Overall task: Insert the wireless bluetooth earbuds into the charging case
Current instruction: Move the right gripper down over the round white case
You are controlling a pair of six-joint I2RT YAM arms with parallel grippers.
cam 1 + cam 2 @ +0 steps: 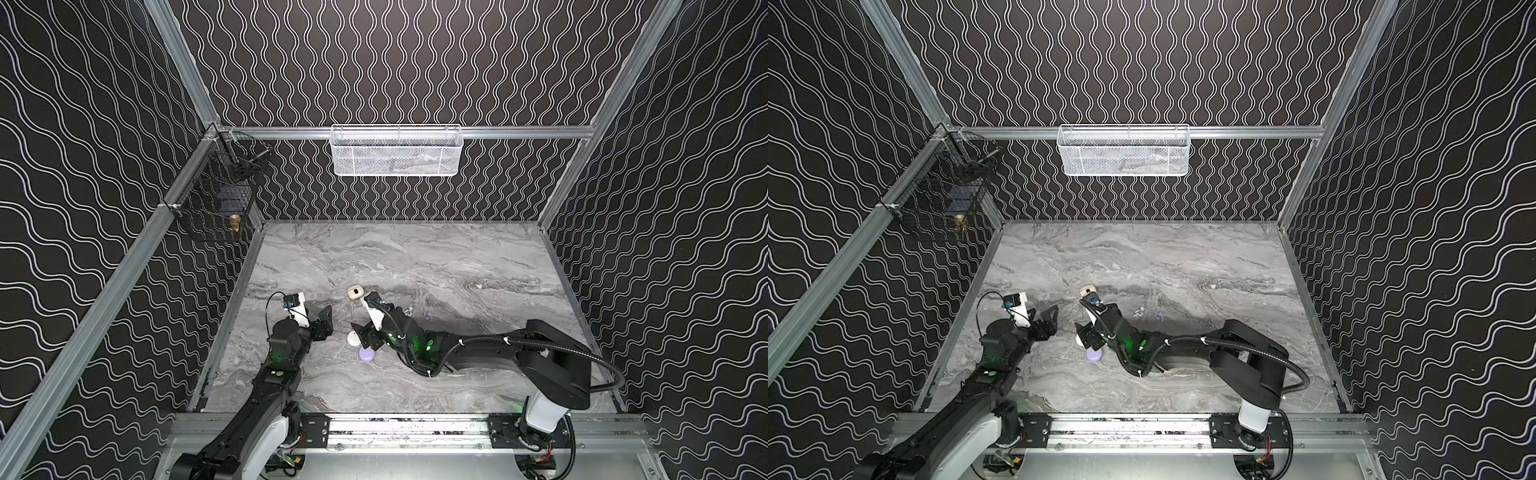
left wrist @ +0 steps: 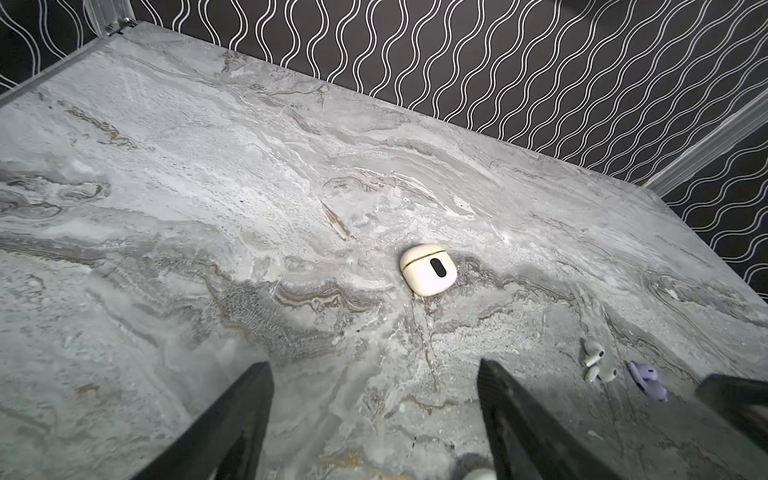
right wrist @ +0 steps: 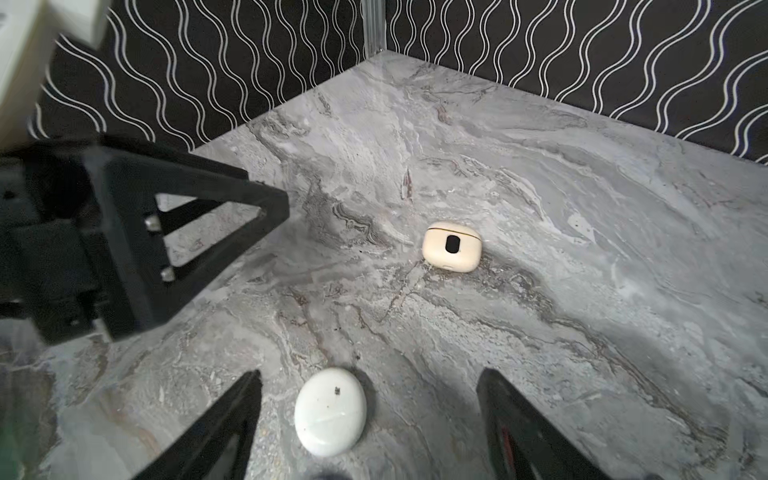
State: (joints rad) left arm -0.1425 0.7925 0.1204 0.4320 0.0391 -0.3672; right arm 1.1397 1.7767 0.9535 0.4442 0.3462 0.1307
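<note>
**Earbuds loose on marble, both grippers open**

The wireless bluetooth earbuds [image 2: 594, 354] lie loose on the table [image 2: 208, 166]. Two are glossy white stemmed buds lying just beside each other, and two pale lavender earbuds sit just beside that pair. None of them is in a case.

The cream case [image 2: 428, 270] is a closed, rounded, smooth square with a thin seam line and a black oval on its face. It lies flat, well apart from the buds. The white case [image 3: 330, 411] is a closed, glossy pebble-shaped oval with small dark specks. In both top views a rounded lavender case [image 1: 366, 354] sits just beside it.

The right gripper [image 3: 370, 374] has its jaws spread wide. The white case lies on the table between its matte black fingers, with a gap on each side, so it is not gripped. The left gripper [image 2: 374, 368] is also spread and empty, low over bare table near the right one.

The table is grey veined marble-look, and the walls [image 1: 395, 62] are black with white wavy lines. A white mesh basket [image 1: 395, 156] hangs on the back rail and a black wire basket [image 1: 216, 208] on the left rail.
</note>
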